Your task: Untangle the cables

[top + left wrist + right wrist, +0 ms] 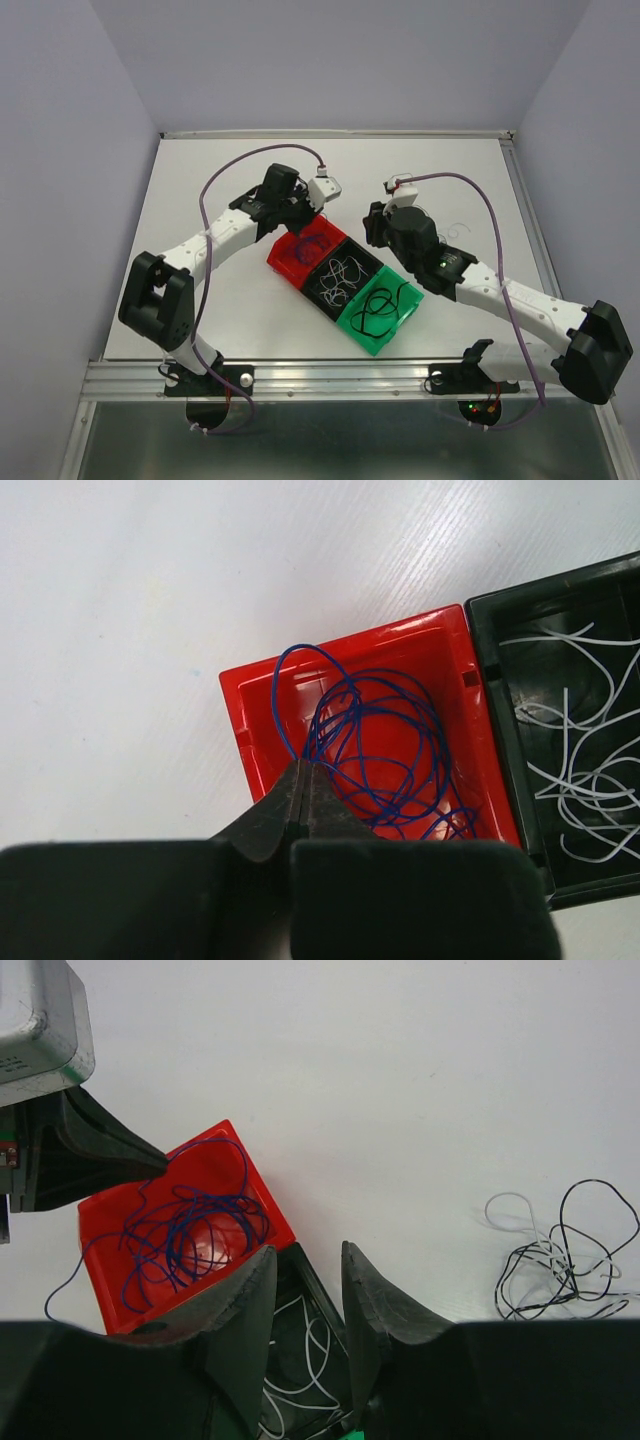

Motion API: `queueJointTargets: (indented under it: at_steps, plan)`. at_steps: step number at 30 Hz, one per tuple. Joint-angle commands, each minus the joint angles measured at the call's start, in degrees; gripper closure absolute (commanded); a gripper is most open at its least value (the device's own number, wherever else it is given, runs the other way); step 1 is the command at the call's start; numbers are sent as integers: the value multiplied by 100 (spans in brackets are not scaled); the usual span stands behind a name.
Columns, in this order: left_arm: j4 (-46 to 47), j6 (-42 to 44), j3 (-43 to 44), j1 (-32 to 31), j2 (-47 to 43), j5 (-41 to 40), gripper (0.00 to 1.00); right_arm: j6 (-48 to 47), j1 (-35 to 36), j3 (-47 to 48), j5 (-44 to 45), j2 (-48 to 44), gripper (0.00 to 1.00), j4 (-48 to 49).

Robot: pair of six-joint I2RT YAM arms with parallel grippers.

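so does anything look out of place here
Yes: a tangle of black and white cables lies loose on the table, not in any bin. A strand of the blue cable also trails over the red bin's edge.

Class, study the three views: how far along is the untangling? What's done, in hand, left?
Done: thin blue wires lie in the red plastic bin, white wires in the black bin, black wires in the green bin. In hand: the left gripper is shut on a blue strand over the red bin; the right gripper is open. Left: a black-and-white tangle on the table.
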Motion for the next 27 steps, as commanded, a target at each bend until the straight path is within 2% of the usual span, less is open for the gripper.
queueJointTargets:
  at_steps: [1,13,20,24,25,27]
  plan:
    - [108,93,-249,-15,-359,24,100,42,-54,-101,33,-128,62,294]
    - [451,181,-1065,-15,-457,-161,100,51,-62,-109,50,-101,62,294]
    - [802,128,-1146,-24,411,-170,100,69,-62,-83,32,-31,62,294]
    - [1013,40,-1119,-33,598,-179,100,156,-132,-92,146,74,62,277]
    - [1040,32,-1145,-24,581,-187,100,479,-489,13,-1,153,63,42]
    - [1093,5,-1154,-33,519,-205,99,797,-1131,31,-1159,363,63,-127]
